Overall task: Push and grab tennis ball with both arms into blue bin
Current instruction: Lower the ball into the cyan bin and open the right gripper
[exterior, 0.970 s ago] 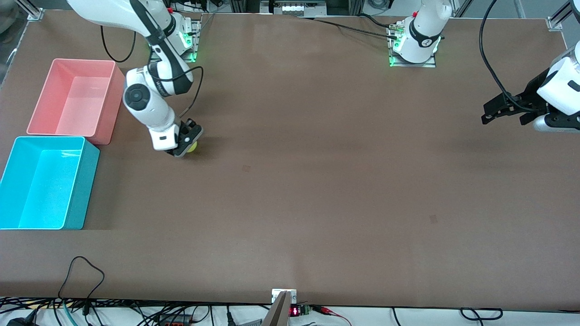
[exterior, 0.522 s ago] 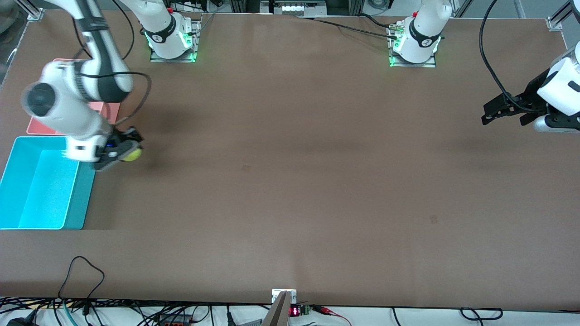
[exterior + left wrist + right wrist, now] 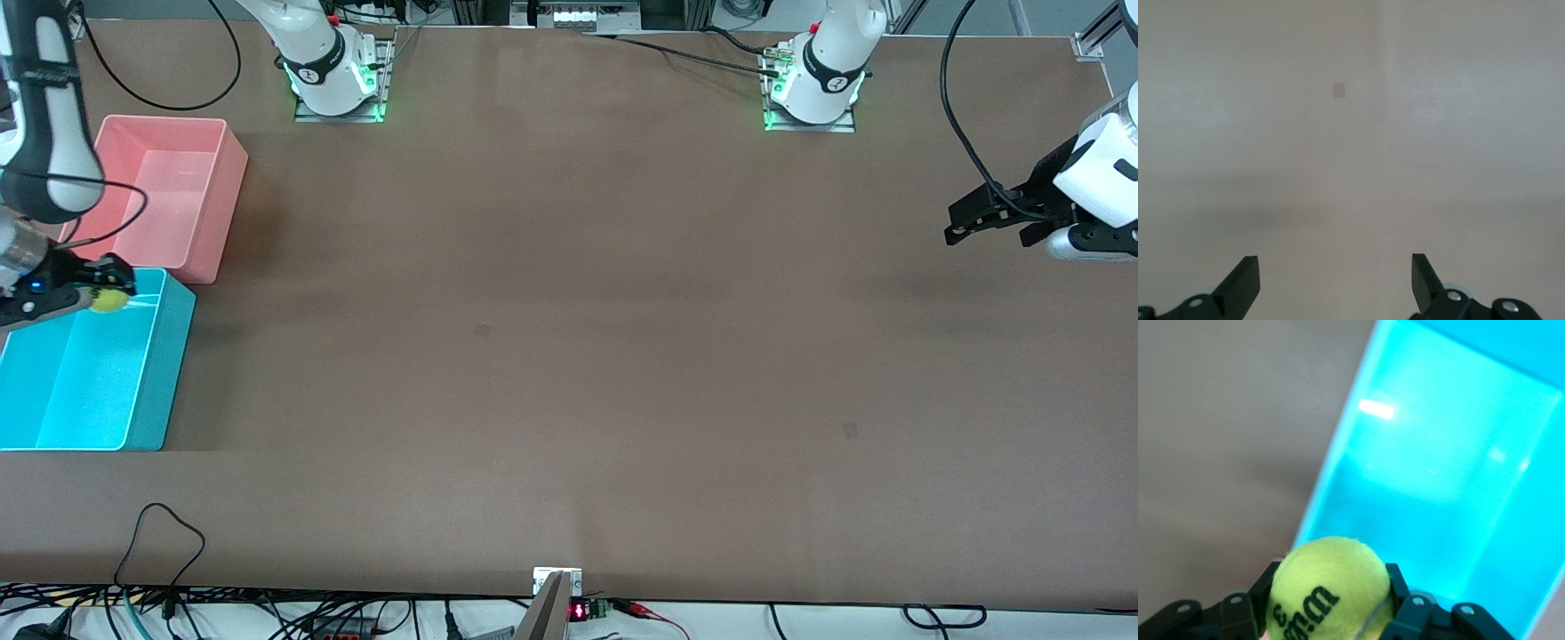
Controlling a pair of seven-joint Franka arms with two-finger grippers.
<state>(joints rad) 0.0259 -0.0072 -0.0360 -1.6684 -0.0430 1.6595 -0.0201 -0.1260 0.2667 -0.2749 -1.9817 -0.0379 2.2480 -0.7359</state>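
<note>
My right gripper is shut on the tennis ball, a yellow-green ball with a dark logo, and holds it in the air over the blue bin's edge closest to the pink tub. In the right wrist view the ball sits between the black fingers with the blue bin's floor under it. My left gripper is open and empty, waiting above bare table at the left arm's end; its fingertips show wide apart in the left wrist view.
A pink tub stands beside the blue bin, farther from the front camera. Both arm bases stand along the table's back edge. Cables lie along the front edge.
My right arm has lifted the ball off the table and swung it toward the right arm's end, from beside the pink tub to over the blue bin's edge. The left arm has not moved.
</note>
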